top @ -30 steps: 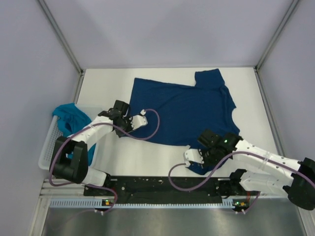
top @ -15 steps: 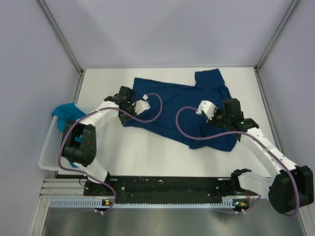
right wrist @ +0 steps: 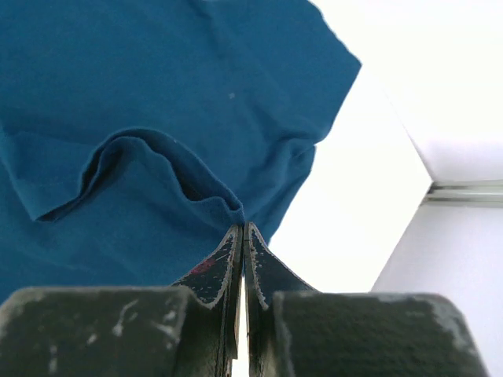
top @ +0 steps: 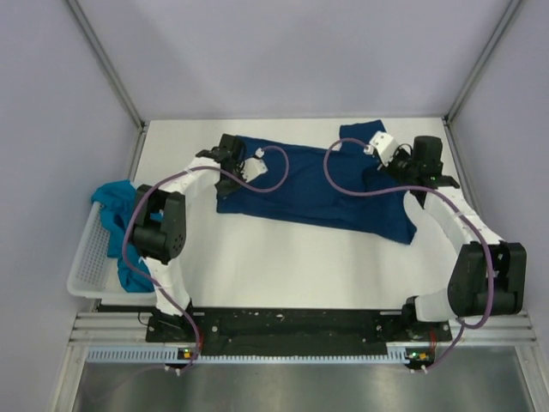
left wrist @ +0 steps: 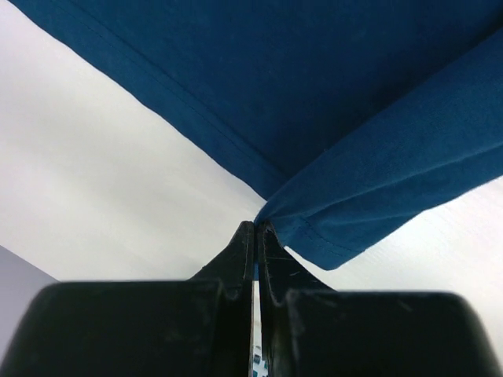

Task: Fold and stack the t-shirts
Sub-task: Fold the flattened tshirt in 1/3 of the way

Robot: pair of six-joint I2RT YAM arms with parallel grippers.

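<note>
Where the soft navy t-shirt point(top: 300, 184) lies on the smooth white table point(top: 283, 266), it forms a doubled, slanted band with stitched hems and a few loose folds. Near the far side, the left end effector point(left wrist: 255, 229) and the right end effector point(right wrist: 242, 229) are each pinched tight on its edge. At left, the teal t-shirt point(top: 116, 202) slumps crumpled in the white lattice basket point(top: 84, 257). A second ago the navy one lay spread open, with both arms at its near hem
</note>
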